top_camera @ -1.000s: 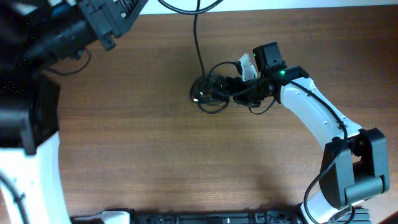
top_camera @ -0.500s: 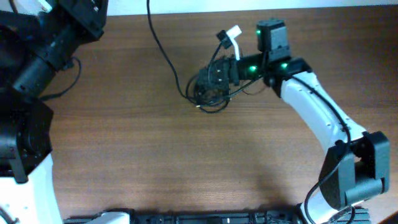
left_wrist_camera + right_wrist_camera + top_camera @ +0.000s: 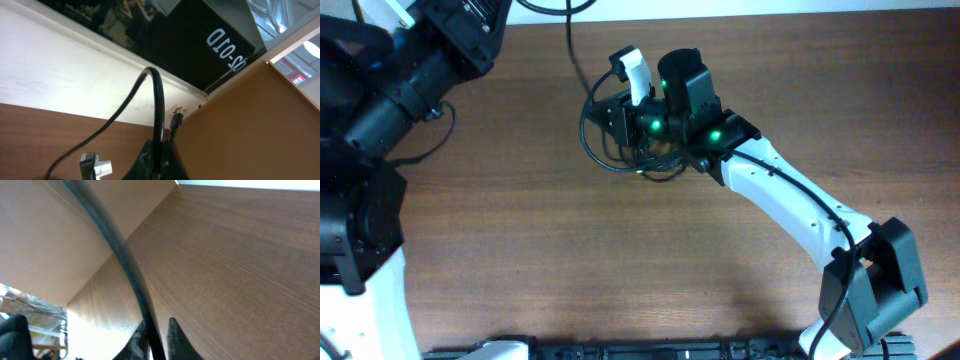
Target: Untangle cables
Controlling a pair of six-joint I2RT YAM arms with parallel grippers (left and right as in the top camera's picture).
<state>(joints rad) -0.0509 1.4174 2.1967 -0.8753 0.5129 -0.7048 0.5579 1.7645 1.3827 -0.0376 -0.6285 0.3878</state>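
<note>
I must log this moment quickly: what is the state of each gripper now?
Left gripper: shut on a black cable.
Right gripper: shut on a cable strand.

You are getting only one readable marking. In the left wrist view, white printed lettering (image 3: 229, 51) is sitting on a flat black glossy panel (image 3: 192, 35) in the upper middle of the frame. It is appearing upside down and slanted, and is reading roughly "QZ-01D", though the first two characters are looking uncertain. A small red sign (image 3: 298, 79) at the right edge is showing too small to read. The overhead and right wrist views are giving you nothing legible.
</note>
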